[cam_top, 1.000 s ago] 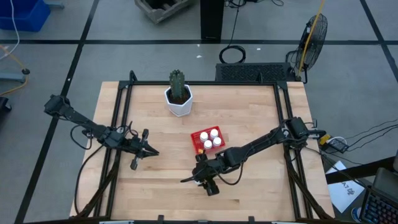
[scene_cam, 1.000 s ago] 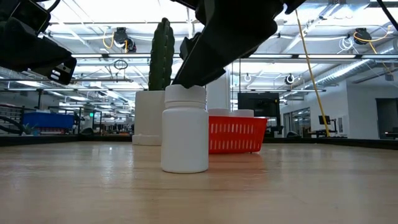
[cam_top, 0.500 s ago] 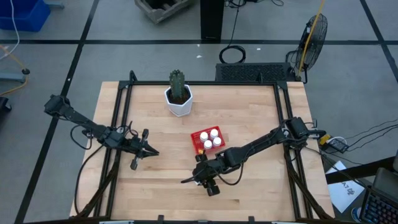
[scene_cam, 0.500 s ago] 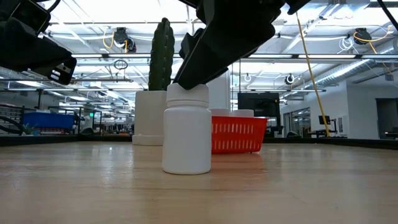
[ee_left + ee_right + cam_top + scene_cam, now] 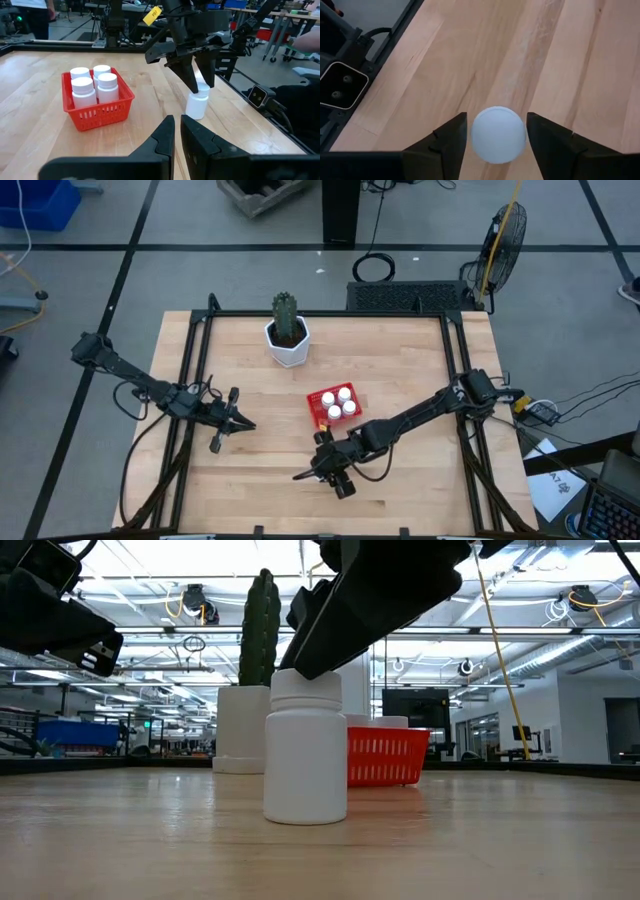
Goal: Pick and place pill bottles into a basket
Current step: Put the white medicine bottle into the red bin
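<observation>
One white pill bottle point(image 5: 305, 760) stands upright on its base on the wooden table, near the middle front; it also shows in the left wrist view point(image 5: 196, 105). My right gripper point(image 5: 322, 465) is open and points down over it, one finger on each side of its cap point(image 5: 498, 134). The red basket point(image 5: 322, 412) sits just beyond, with several white bottles standing in it point(image 5: 95, 82). My left gripper point(image 5: 245, 425) waits shut at the table's left, above the table and touching nothing. My right gripper comes at the bottle's cap from above, fingers pointing down, one on each side of it point(image 5: 200, 89). One finger point(image 5: 540, 137) lies against the cap's side; a thin gap shows at the other finger point(image 5: 452, 140). The bottle stands upright with its base on the table.
A white faceted pot with a green cactus point(image 5: 288, 340) stands at the far middle of the table. Black frame rails point(image 5: 190, 380) run along the table's left and right edges. Bare wood lies in front of the bottle.
My right gripper has moved a little toward the table's near edge, low over the bottle. The bottle has slid with it along the table toward the near edge, staying upright.
</observation>
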